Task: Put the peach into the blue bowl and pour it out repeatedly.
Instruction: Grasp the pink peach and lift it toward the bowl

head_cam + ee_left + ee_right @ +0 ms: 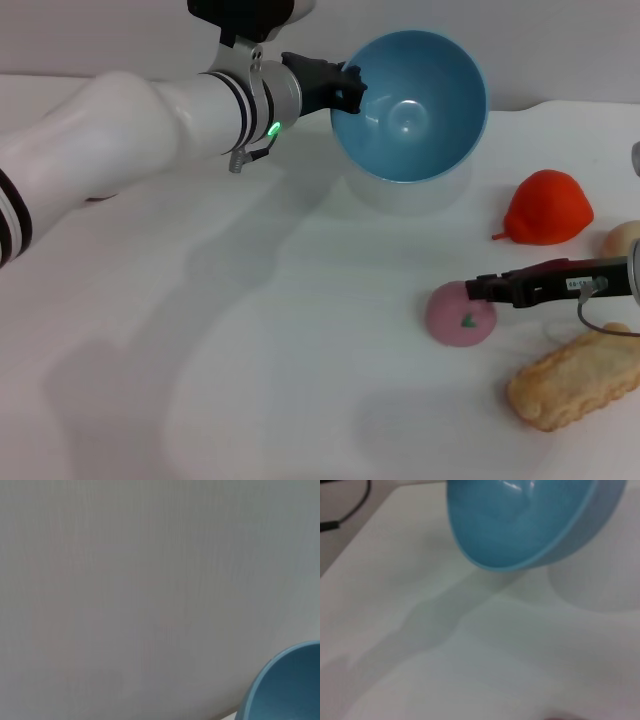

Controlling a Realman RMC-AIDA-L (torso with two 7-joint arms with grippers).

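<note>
Two arms are in play, and we start on our left: the left tool [345, 85] is clamped on the rim of the blue bowl [410, 105], holding it lifted off the table [250, 330] and tipped over so its mouth faces up toward us. We judge that tilt is the pouring pose, because the bowl is empty inside, nothing but a highlight on its floor. Its shadow sits on the table just beneath it, so it hangs clear and is not resting. From the left wrist we get only a slice of blue rim [290, 685] against bare white surface.

Moving right, the peach [461, 313] lies on the table, well below the bowl's mouth and toward our right side, green stem mark facing up. It looks poured out and ready to be picked up again. The right tool [478, 288] reaches in low from the right edge, tips at the peach's upper side; whether its fingers are apart or together around the fruit, we cannot tell. The right wrist camera looks past it at the tilted bowl [530, 525].

Farther right sit the bystanders: a red-orange pointed fruit [547, 208], a beige ball [624, 240] at the edge, and a long piece of bread [577, 378] under the right arm. They sit close enough to crowd that arm's approach.
</note>
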